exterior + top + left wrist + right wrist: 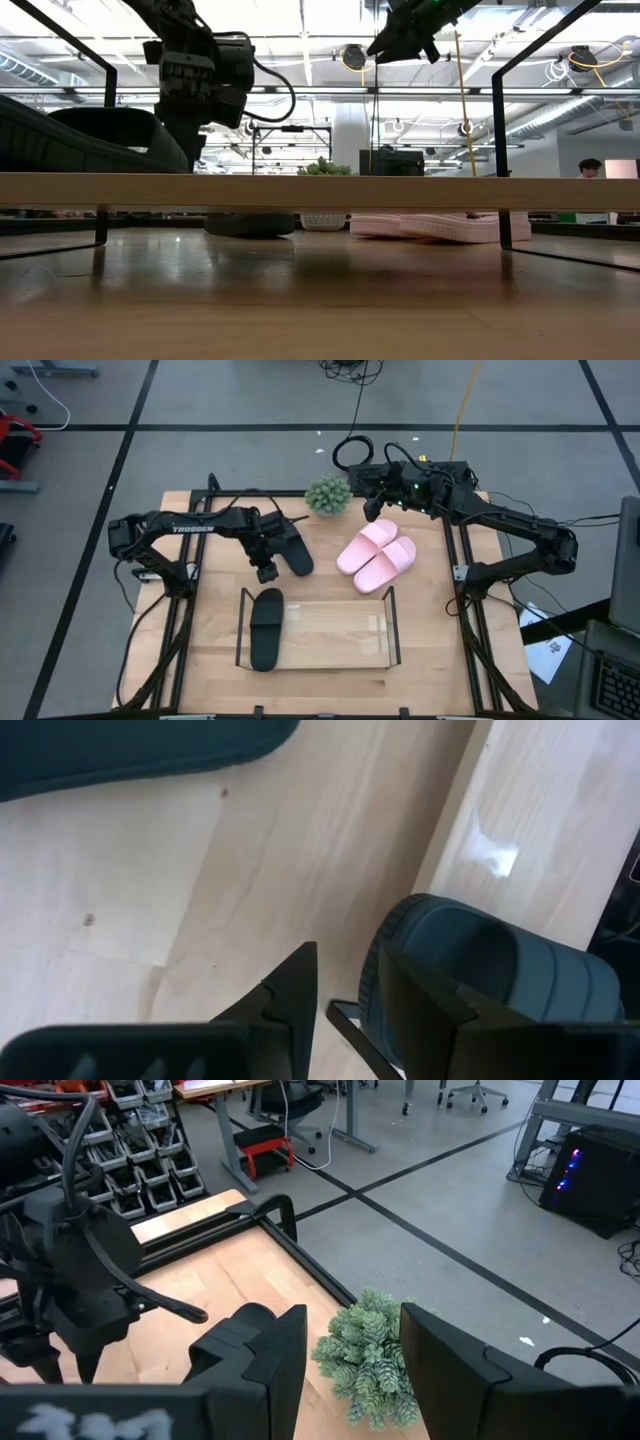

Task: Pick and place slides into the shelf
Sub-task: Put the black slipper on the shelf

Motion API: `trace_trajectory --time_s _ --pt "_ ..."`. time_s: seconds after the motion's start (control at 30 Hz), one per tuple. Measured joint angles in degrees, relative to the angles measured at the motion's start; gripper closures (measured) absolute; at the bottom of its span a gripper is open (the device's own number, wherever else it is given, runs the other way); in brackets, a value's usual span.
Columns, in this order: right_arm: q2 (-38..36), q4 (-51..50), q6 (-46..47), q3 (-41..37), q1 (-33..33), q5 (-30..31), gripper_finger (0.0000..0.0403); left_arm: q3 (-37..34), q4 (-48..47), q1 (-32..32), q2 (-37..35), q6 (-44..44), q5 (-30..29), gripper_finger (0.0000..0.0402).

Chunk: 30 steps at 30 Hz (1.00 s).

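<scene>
One black slide (267, 628) is already lying in the shelf (390, 628) at its nine o'clock end; the second black slide (290, 548) is lying on the surface (215, 630) just beside the left pincer (266, 571); the pink pair (377, 556) is waiting at three o'clock. The left pincer is hovering spread and empty; it should be closing squarely across the strap, lifting level. The right pincer (372, 510), spread too, is idling raised near the plant (328, 495) at twelve o'clock.
</scene>
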Motion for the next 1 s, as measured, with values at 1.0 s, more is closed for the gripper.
trace_trajectory --time_s 1.0 --pt "0.00 0.02 -0.21 0.00 1.84 0.00 0.0250 -0.07 1.26 5.12 0.00 -5.99 7.94 0.0291"
